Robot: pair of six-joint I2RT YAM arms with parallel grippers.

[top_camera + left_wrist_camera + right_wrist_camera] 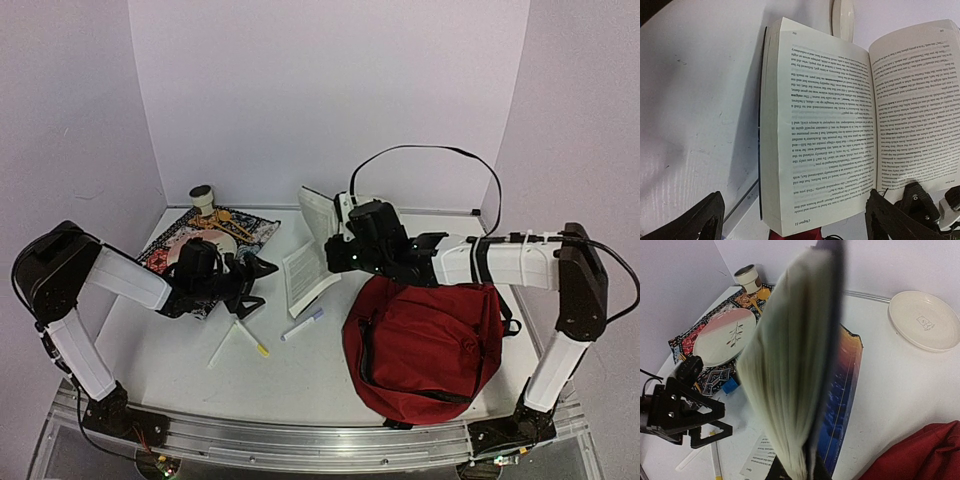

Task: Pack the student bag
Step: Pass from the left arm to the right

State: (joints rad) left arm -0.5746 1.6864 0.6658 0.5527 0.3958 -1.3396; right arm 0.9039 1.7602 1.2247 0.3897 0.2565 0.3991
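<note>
The student bag [430, 340], dark red with black zippers, lies at the front right of the table; one corner of it [925, 455] shows in the right wrist view. An open paperback book [305, 270] sits left of it. My right gripper [336, 242] is shut on a raised block of the book's pages [790, 365], which stand fanned above the blue cover [842, 400]. The right gripper [802, 474] itself is mostly hidden by the pages in the right wrist view, but plain in the top view. My left gripper [262, 272] is open, just left of the book, with printed pages [820, 130] ahead between its wide fingers [695, 220].
A patterned cloth [255, 228] at the back left carries a plate [200, 243] and a cup [203, 197]. A marker [303, 323] and a yellow-tipped pencil [252, 338] lie in front of the book. A white dish [924, 320] sits behind the bag. Walls close in on three sides.
</note>
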